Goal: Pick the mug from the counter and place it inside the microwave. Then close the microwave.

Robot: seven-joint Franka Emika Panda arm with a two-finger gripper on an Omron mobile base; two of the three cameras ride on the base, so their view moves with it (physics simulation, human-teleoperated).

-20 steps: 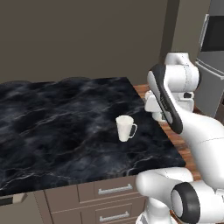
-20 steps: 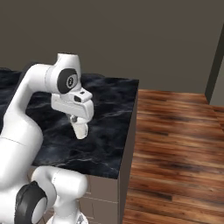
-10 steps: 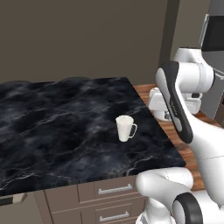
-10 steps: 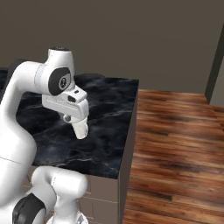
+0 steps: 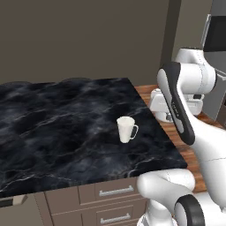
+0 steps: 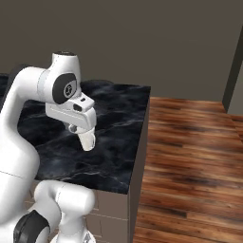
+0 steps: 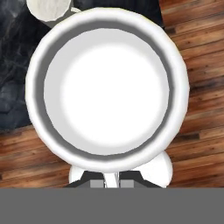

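Note:
The mug (image 7: 107,83), a squat white cup, fills the hand view with its mouth toward the camera, and my gripper (image 7: 112,183) is shut on its handle at the bottom. In the right base view the mug (image 6: 88,141) hangs under the hand, above the black marble counter (image 6: 118,118) near its right edge. From the left base view the hand (image 5: 160,104) hovers just past the counter's (image 5: 53,119) right edge, and the arm hides most of the cup. The microwave's (image 5: 217,34) dark front shows at the upper right, behind the arm.
A taller white mug with a loop handle (image 5: 126,129) stands on the counter near its right end; its rim (image 7: 48,8) shows at the top of the hand view. Wooden floor (image 6: 194,156) lies right of the counter. Brown drawers with silver handles (image 5: 115,191) sit below the slab.
The arm's upper links have swung up and to the right, and the hand with the mug has moved along with them. The taller mug has not moved.

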